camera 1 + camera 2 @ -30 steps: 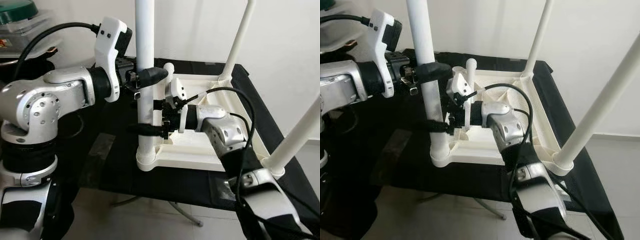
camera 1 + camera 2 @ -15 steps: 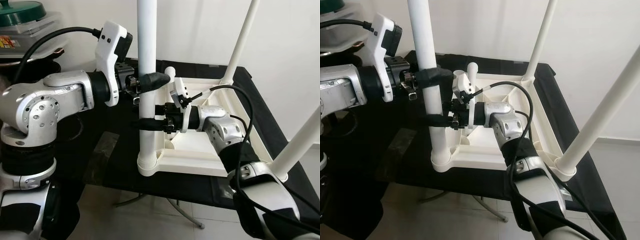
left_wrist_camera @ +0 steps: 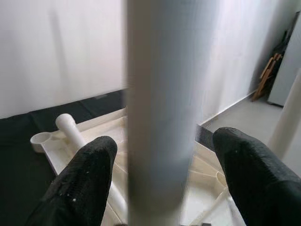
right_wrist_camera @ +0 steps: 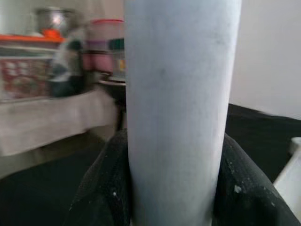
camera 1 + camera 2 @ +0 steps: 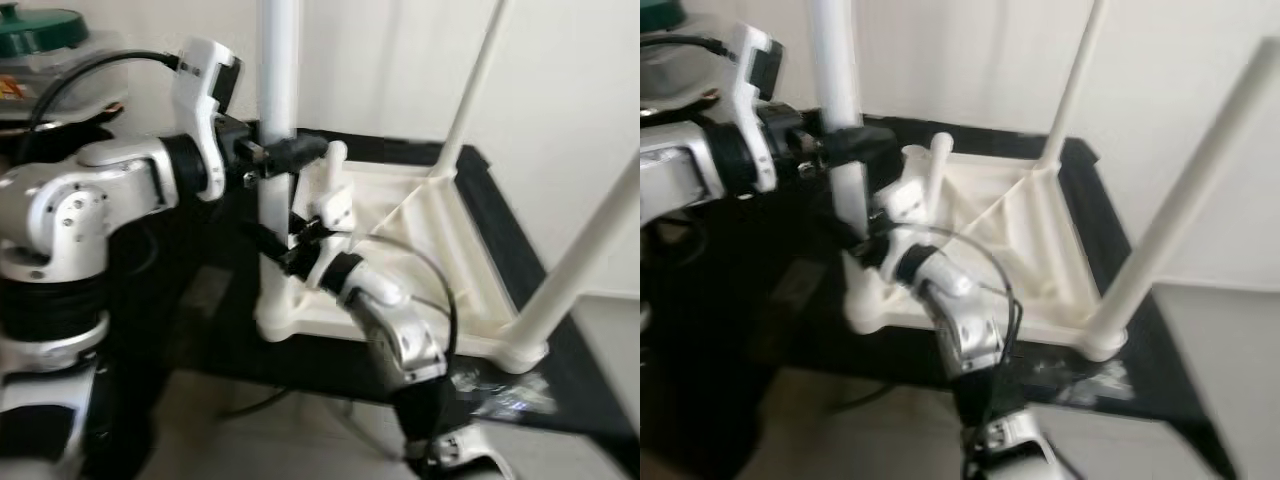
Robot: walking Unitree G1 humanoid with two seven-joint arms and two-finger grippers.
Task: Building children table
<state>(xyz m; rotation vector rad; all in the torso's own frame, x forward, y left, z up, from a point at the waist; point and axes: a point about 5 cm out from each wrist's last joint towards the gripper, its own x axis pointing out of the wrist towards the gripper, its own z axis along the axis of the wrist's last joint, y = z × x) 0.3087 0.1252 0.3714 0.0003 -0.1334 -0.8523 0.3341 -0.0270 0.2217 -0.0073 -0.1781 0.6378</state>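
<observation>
An upturned white plastic children's table top [image 5: 420, 240] lies on a black-clothed bench [image 5: 590, 370]. At its near left corner stands a white round leg [image 5: 277, 100]. The left gripper [image 5: 290, 152] straddles it higher up, fingers spread. The right gripper [image 5: 272, 248] clamps it lower down.

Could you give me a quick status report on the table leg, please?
Left gripper open around the near leg. Right gripper shut on it lower down. Tabletop upside down, nothing in the way.
</observation>
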